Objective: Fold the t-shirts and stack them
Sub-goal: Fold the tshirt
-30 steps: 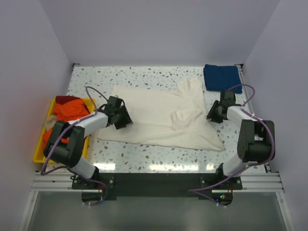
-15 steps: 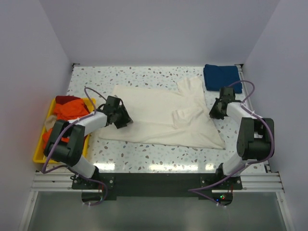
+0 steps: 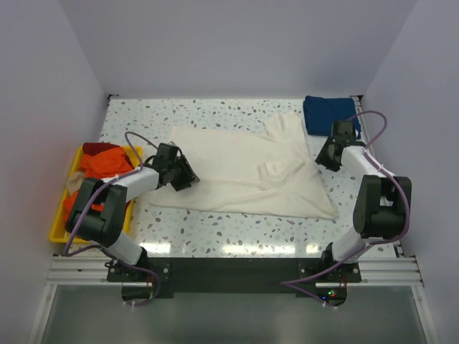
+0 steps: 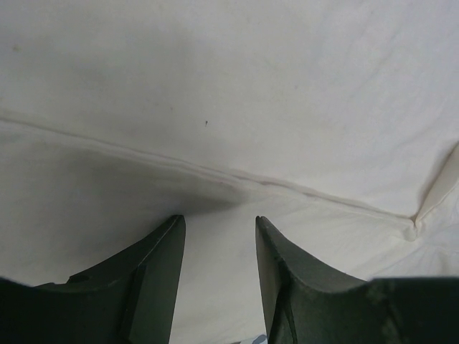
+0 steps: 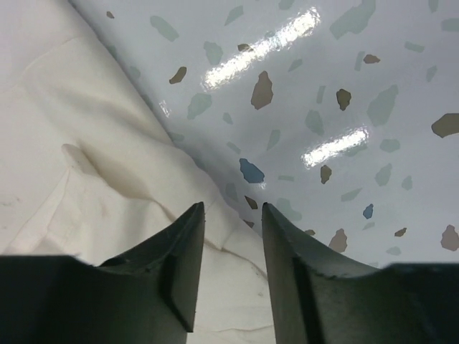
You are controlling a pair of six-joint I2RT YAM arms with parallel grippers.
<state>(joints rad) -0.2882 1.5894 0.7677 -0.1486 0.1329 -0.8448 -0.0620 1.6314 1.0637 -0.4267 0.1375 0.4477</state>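
Speckled terrazzo covers the table [image 3: 215,111], and the cream t-shirt [image 3: 229,172] lies spread flat across its middle. The yellow tray [image 3: 56,228] sits at the left edge, holding the orange t-shirt [image 3: 107,163] and the red t-shirt [image 3: 97,148], both bunched up. The dark blue t-shirt [image 3: 326,115] lies folded in the far right corner. The left gripper [image 4: 217,222] is low over the cream shirt's left side, fingers apart above a seam. The right gripper [image 5: 231,208], also parted, is at the shirt's right edge.
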